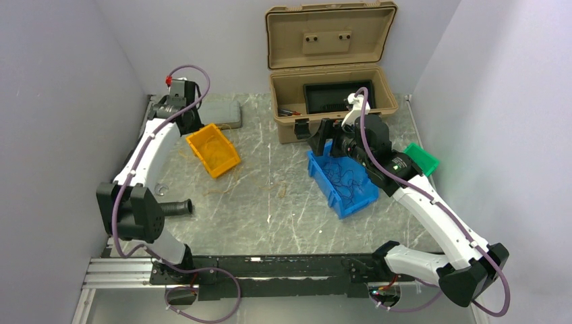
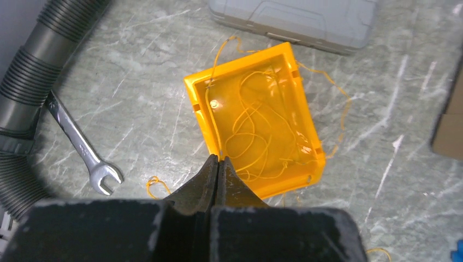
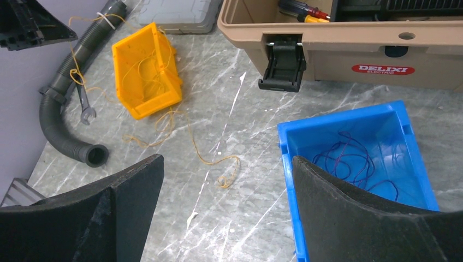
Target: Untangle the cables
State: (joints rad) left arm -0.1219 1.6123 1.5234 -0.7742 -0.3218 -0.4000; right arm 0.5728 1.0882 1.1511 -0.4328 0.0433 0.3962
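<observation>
Cables [image 1: 344, 179] here are hair-thin wires, in two lots by colour. Blue rectangular plastic bin [image 3: 349, 128], sitting in front of the open tan plastic toolbox [image 3: 349, 54], holds a loose scribble of blue and dark wires [image 3: 349, 161]. Its near end is cut off behind the right gripper [image 3: 225, 161], which is spread wide with nothing in it. Smaller yellow plastic bin [image 2: 306, 125] has orange-yellow wires [image 2: 254, 125] looped inside. A few strands spill over the rim onto the grey marbled table [image 3: 229, 76], plus one curly length [image 3: 236, 160] lying between the two bins. Way too thin to trace any single wire end to end. Left gripper [image 2: 219, 159] hangs over the yellow bin's edge, fingers pressed together, an orange-yellow wire pinched between them.
</observation>
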